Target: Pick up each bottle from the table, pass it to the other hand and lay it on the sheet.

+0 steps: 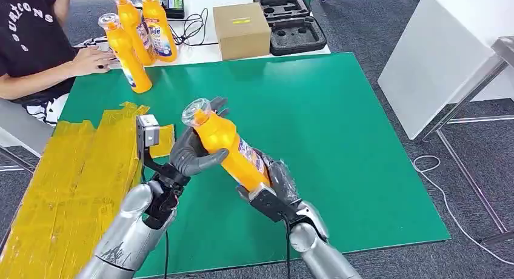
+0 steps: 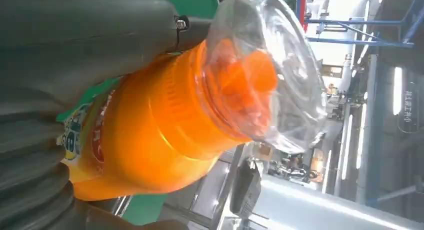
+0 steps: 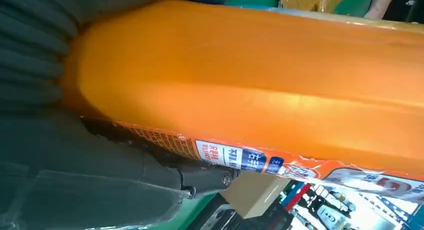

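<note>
An orange bottle (image 1: 227, 142) with a clear cap hangs tilted over the green mat (image 1: 339, 139), cap pointing up and to the left. My left hand (image 1: 193, 153) is open around the bottle just below its neck. My right hand (image 1: 280, 183) grips its lower end. In the left wrist view the bottle (image 2: 160, 135) and its cap sit close against my left hand (image 2: 75, 45). The right wrist view has the bottle's labelled body (image 3: 250, 80) lying across my right hand (image 3: 80, 170). The yellow sheet (image 1: 60, 188) covers the table's left side, beside my left arm.
Three more orange bottles (image 1: 138, 42) stand at the mat's far left corner, next to a person's hand (image 1: 91, 60). Behind the mat are a cardboard box (image 1: 242, 30) and a black foam case (image 1: 291, 21). A white table (image 1: 442, 48) stands to the right.
</note>
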Controlling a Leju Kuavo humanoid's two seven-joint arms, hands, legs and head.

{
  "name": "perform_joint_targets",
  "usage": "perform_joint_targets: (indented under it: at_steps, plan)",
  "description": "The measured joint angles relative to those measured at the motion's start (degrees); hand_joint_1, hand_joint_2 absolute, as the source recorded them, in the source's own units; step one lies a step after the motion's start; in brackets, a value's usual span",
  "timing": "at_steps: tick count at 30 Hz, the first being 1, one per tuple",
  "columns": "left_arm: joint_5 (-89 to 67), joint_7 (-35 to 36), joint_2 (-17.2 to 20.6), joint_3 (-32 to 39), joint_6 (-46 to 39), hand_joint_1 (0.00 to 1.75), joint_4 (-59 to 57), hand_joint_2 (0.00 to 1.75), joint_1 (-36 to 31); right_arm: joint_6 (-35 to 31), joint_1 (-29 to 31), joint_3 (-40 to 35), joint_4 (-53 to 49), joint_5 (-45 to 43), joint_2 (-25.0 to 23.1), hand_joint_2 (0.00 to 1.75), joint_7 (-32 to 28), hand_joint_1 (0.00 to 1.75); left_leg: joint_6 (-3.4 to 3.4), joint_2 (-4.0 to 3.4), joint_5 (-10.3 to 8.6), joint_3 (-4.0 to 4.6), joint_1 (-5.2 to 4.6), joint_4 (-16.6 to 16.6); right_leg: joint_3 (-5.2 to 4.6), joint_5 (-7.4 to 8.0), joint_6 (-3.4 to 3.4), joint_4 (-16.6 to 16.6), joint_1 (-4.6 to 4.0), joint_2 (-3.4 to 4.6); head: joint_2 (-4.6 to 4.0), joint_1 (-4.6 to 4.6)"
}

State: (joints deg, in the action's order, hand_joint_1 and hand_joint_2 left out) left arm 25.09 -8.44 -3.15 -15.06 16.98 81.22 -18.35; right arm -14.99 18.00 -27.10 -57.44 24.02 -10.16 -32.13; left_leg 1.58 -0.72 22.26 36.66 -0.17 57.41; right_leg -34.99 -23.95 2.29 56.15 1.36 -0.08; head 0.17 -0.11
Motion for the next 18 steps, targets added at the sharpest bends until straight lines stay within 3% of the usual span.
perform_joint_targets:
  at_steps: [10,18]
  plan:
    - [0.0,0.0,0.0,0.0,0.2,0.0,-0.6,1.75,-0.2,0.7,0.0,-0.3,0.0,-0.6,0.0,1.75,-0.2,1.75,0.0,0.0,0.0,0.0,0.0,0.0,0.0,0.0,0.0,0.0,0.0,0.0,0.0,0.0]
    - [0.6,-0.5,0.0,-0.1,2.1,0.0,-3.4,1.75,-1.7,14.0,-0.6,-1.2,-1.9,-5.2,1.4,1.75,-3.1,1.75,0.0,0.0,0.0,0.0,0.0,0.0,0.0,0.0,0.0,0.0,0.0,0.0,0.0,0.02]
